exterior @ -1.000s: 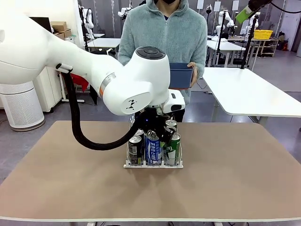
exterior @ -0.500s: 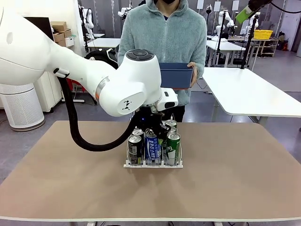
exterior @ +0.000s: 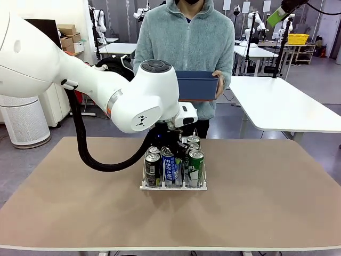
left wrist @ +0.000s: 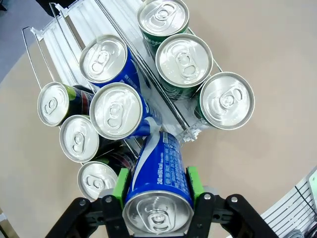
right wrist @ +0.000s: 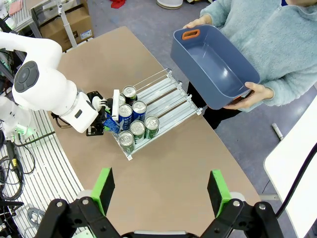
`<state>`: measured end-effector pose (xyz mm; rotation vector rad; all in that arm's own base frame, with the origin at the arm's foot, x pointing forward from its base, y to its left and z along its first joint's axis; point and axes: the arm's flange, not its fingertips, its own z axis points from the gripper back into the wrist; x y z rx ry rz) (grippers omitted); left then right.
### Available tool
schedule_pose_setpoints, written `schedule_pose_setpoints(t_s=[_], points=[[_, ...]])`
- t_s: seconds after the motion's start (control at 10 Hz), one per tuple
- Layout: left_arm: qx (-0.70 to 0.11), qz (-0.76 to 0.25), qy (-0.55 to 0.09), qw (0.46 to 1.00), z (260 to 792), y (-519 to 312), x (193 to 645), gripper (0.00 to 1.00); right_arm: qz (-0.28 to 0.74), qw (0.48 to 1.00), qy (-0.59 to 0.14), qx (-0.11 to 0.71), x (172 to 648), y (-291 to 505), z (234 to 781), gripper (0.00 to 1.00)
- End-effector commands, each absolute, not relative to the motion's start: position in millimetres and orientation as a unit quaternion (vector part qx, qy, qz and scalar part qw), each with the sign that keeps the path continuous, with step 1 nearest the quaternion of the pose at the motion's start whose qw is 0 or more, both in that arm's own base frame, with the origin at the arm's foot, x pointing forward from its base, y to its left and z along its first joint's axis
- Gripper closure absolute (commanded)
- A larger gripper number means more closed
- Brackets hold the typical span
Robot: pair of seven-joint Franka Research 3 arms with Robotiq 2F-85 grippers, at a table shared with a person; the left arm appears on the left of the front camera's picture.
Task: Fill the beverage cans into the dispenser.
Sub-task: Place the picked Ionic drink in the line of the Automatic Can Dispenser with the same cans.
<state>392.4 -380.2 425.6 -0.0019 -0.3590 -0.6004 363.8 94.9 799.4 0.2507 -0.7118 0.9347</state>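
Our left hand (left wrist: 157, 198) pinches a slim blue aluminium can (left wrist: 159, 183), tilted over the middle lane of the clear wire-divided dispenser (left wrist: 74, 22). Next we judge: lower, then release. Right hand (right wrist: 161, 188) spread, idle.

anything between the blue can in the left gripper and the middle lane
No. The left gripper holds the blue can tilted over the dispenser, and two blue cans already stand in that lane right behind it.

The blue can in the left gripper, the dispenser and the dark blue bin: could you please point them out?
blue can (left wrist: 161, 173), left wrist view, printed side.
dispenser (right wrist: 173, 101), right wrist view, bare lanes.
dark blue bin (right wrist: 210, 64), right wrist view, inner floor.
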Motion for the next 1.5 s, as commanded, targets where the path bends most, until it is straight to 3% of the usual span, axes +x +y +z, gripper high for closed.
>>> schedule_pose_setpoints(t_s=[0.0,0.6,1.3,1.4], points=[[0.023,-0.283,-0.205,0.937,418,-373,415,0.43,0.434,0.827,-0.337,0.122,363,97,798,0.00],[0.035,-0.245,-0.237,0.940,420,-372,439,0.43,0.434,0.827,-0.337,0.122,363,97,798,0.00],[-0.015,-0.299,-0.154,0.942,389,-389,420,0.43,0.434,0.827,-0.337,0.122,363,97,798,0.00],[0.008,-0.281,-0.174,0.944,388,-391,420,0.43,0.434,0.827,-0.337,0.122,363,97,798,0.00]])
